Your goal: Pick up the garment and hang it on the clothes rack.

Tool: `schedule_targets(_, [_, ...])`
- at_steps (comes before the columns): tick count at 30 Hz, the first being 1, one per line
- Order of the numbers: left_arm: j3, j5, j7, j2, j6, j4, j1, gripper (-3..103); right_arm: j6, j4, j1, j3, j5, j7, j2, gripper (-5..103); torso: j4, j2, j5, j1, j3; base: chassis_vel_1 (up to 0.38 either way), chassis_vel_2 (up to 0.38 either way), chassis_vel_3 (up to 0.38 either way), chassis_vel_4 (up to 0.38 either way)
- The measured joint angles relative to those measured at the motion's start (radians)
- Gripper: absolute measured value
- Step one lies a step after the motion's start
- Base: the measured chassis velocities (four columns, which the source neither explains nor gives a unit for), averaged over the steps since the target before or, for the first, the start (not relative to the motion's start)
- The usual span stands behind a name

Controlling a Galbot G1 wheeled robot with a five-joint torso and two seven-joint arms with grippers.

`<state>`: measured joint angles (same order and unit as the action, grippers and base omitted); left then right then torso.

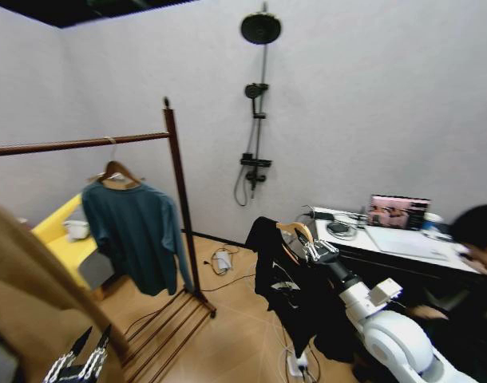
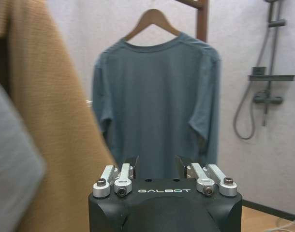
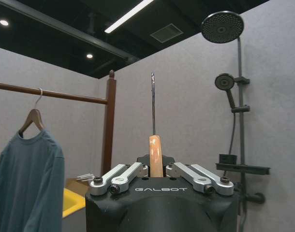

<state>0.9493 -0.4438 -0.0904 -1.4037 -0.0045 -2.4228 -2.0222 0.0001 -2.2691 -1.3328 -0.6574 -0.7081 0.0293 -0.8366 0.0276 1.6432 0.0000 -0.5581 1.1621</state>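
The right gripper is clamped on the neck of the wooden hanger, its jaws closed on the wood just below the metal hook, which stands straight up in the right wrist view. The black shirt hangs from that hanger out in front of the right arm, in the open floor between the clothes rack and the near-left corner of the counter, well apart from the rack's bar. The bar already carries a teal sweater on its own hanger, close to the post, and a tan coat hangs nearer the camera. The left gripper waits low beside the tan coat, its jaws narrowly parted and holding nothing. My reading is that the shirt is lifted and being carried, with the hanging itself not yet done. The risks lie in the approach: the hook sits below the bar's height, so if the arm does not raise it enough the hook will bump the bar rather than pass over it; the free stretch of bar is limited by the sweater and the post, so a poor line could snag the sweater's hanger or strike the post; and the shirt swings freely below the hanger, so it may twist the hanger in the grip and turn the hook away from the bar
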Motion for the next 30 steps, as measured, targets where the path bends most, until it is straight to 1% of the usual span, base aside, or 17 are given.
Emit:
schedule_targets(16, [0.0,0.0,0.0,0.0,0.0,0.0,0.0,46,-0.008,-0.039,-0.012,-0.029,-0.021,0.018,0.009,10,-0.0001,0.0,-0.0001,0.0,0.0,0.128,0.121,0.127,0.114])
schedule_targets(18, [0.0,0.0,0.0,0.0,0.0,0.0,0.0,46,-0.032,-0.05,-0.019,-0.048,-0.016,0.015,0.017,10,-0.0006,0.0,0.0,0.0,0.0,0.089,0.108,0.113,0.108])
schedule_targets(19, [0.0,0.0,0.0,0.0,0.0,0.0,0.0,46,-0.032,-0.05,-0.019,-0.048,-0.016,0.015,0.017,10,-0.0006,0.0,0.0,0.0,0.0,0.075,0.093,0.113,0.108])
schedule_targets(21, [0.0,0.0,0.0,0.0,0.0,0.0,0.0,46,-0.057,-0.064,-0.024,-0.062,-0.014,0.014,0.024,10,-0.0002,0.0,0.0,0.0,0.0,0.05,0.068,0.059,0.054])
schedule_targets(24, [0.0,0.0,0.0,0.0,0.0,0.0,0.0,46,-0.066,-0.071,-0.016,-0.065,-0.018,0.022,0.029,10,0.0006,0.0,0.0,0.0,0.0,0.017,0.016,0.025,0.036])
schedule_targets(30, [0.0,0.0,0.0,0.0,0.0,0.0,0.0,46,-0.084,-0.072,0.006,-0.068,-0.02,0.054,0.033,10,0.0002,0.0,0.0001,0.0,0.0,-0.034,0.025,0.027,-0.018])
